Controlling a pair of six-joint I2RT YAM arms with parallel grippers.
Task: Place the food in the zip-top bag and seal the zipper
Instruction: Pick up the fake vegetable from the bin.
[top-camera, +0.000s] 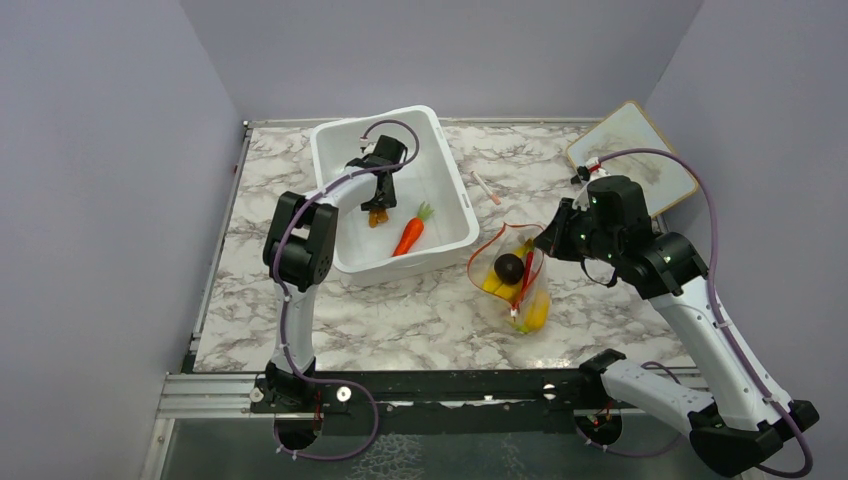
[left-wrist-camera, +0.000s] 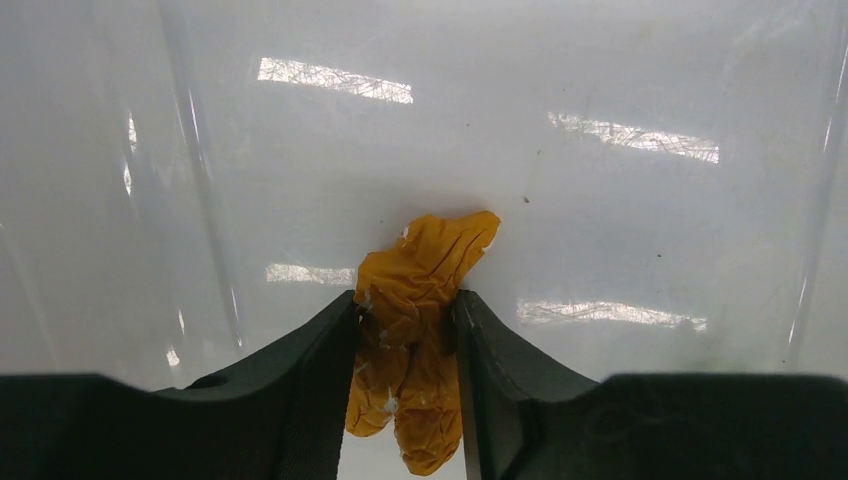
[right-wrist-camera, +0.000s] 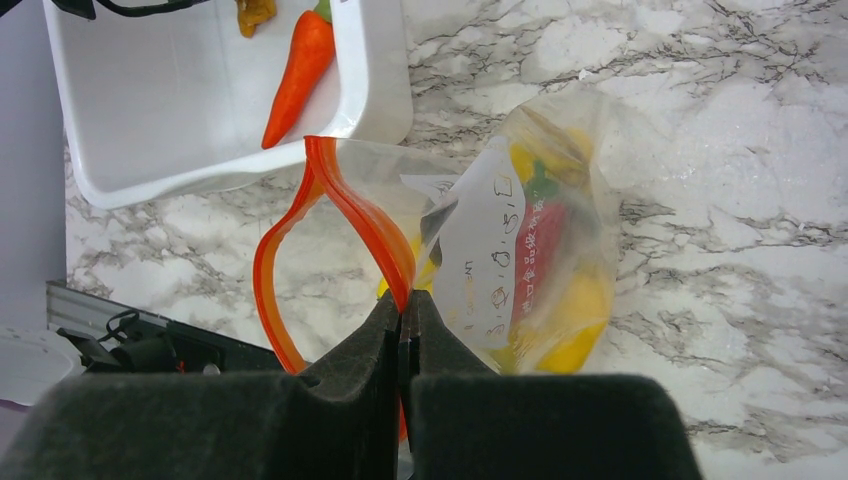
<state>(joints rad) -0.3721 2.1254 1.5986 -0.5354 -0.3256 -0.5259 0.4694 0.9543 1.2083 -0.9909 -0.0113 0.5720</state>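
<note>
there, in the tub (top-camera: 440, 190), the left gripper (left-wrist-camera: 408, 305) pinches an orange bit (left-wrist-camera: 430, 255), the carrot (top-camera: 410, 235) lying beside it. on the bench (top-camera: 400, 320) right of the tub lies the bag (right-wrist-camera: 590, 200), food (top-camera: 535, 312) inside, mouth gaping; the right gripper (right-wrist-camera: 402, 310), pressed together, nips its zipper (right-wrist-camera: 365, 225).

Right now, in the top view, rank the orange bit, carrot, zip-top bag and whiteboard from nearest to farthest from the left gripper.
From the left gripper:
1. The orange bit, in its grip, inside the tub.
2. The carrot, just right, same tub.
3. The zip-top bag, on the table right of the tub.
4. The whiteboard, far right corner.
</note>
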